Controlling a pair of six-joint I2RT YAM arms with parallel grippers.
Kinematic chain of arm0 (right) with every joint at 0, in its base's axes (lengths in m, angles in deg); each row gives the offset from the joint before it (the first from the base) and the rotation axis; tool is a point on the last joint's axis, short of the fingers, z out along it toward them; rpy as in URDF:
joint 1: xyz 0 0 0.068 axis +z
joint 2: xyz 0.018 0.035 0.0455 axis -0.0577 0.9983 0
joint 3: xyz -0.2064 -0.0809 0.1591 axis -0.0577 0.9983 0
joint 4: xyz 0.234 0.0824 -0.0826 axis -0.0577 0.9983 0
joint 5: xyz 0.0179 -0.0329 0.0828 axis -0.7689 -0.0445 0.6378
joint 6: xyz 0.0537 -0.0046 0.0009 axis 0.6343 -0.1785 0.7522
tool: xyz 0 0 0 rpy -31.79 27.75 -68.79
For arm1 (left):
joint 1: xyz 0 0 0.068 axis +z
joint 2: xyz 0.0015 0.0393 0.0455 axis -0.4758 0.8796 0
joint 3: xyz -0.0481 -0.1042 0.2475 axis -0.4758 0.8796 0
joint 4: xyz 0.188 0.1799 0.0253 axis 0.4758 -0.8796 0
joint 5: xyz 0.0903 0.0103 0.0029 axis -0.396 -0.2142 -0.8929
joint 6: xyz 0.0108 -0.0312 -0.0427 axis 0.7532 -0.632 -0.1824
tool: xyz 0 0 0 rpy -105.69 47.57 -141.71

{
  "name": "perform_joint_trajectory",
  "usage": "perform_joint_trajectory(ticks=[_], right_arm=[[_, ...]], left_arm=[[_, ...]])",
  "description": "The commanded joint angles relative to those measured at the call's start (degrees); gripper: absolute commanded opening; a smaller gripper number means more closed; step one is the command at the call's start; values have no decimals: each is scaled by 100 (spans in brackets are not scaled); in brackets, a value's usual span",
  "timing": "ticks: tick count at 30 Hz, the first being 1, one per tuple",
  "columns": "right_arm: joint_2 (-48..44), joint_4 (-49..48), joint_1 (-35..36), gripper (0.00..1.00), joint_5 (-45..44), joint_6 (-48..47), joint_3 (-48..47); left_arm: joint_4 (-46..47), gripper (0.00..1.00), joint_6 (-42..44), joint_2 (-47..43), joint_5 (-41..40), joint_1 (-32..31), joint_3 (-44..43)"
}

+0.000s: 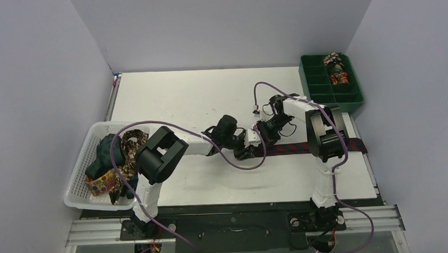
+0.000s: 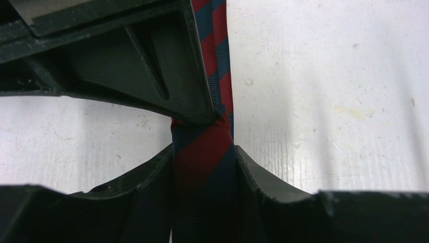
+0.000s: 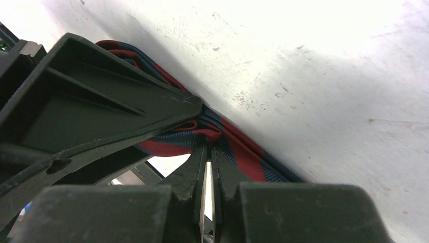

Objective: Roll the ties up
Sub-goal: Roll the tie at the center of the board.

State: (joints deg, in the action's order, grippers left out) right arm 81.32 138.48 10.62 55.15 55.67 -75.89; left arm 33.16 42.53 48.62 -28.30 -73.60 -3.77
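A navy tie with red diagonal stripes [image 1: 288,149] lies flat across the table's right half, partly under my right arm. My left gripper [image 1: 244,152] is part open around its left end. In the left wrist view the tie [image 2: 217,76] runs up from between the jaws of the left gripper [image 2: 203,151]. My right gripper [image 1: 260,137] is right next to it, shut on a fold of the same tie [image 3: 243,157]. In the right wrist view the right gripper [image 3: 208,148] has its jaws almost touching. The other gripper's finger [image 3: 101,101] sits close on the left.
A white mesh basket [image 1: 79,184] at the left edge holds several loose ties [image 1: 106,160]. A green compartment tray [image 1: 317,91] stands at the back right with rolled ties [image 1: 336,70] in its far compartments. Purple cables loop over both arms.
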Motion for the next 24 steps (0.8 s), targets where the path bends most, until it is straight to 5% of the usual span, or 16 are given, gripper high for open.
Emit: perform_joint_trajectory(ticks=[1, 5, 8, 17, 24], right_arm=[[-224, -114, 191, 0, -92, 7, -143], [5, -136, 171, 0, -590, -169, 22], [202, -145, 135, 0, -814, -250, 14], [271, -204, 140, 0, -927, -304, 46], [272, -262, 147, 0, -925, -278, 63]], left_arm=[[-318, 41, 55, -33, 34, 14, 269], [245, 66, -356, -410, 74, 217, 716], [870, 73, -617, -889, 81, 429, 1321], [1846, 70, -835, -1310, -243, 625, 2100], [2134, 52, -984, -1190, -85, 630, 1822]])
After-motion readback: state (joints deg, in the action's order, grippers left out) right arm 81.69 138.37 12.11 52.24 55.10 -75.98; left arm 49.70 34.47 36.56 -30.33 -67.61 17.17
